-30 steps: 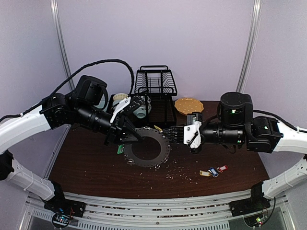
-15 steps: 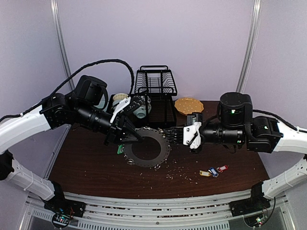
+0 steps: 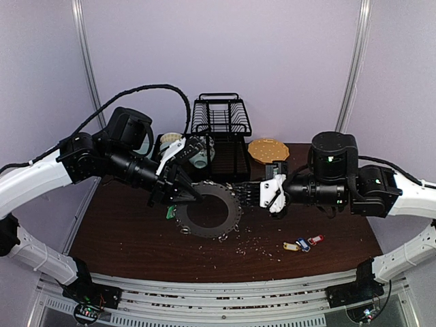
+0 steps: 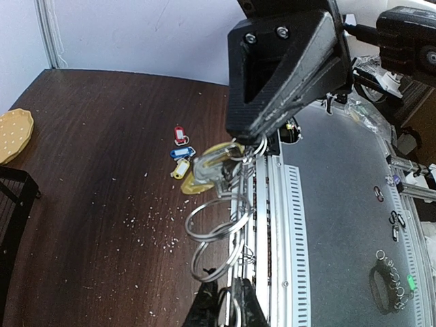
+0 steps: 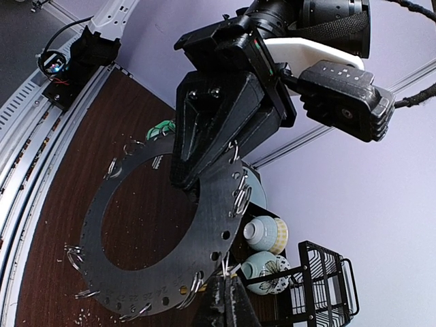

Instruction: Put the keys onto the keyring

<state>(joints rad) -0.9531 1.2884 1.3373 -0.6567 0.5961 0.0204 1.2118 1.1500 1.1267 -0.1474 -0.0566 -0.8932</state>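
The flat dark ring-shaped keyring disc (image 3: 233, 216) hangs between the arms: left pincer (image 3: 194, 197) clamped on its left rim, right pincer (image 3: 239, 193) pinched narrow on a yellow-tagged metal key (image 4: 204, 170) at the right rim. Three more tagged keys (image 3: 302, 244) lie on the brown counter (image 3: 122, 235), nearer the right arm. Bowls (image 5: 266, 235) stand beside the black wire rack (image 3: 219, 122).

Soft, even light from overhead, pale walls (image 3: 272, 54) bright, dark desk (image 3: 122, 238) with a dull sheen and only faint shadows, top view sharp, wrist views bowed at the edges, close fingers (image 4: 286, 61) dark, little detail
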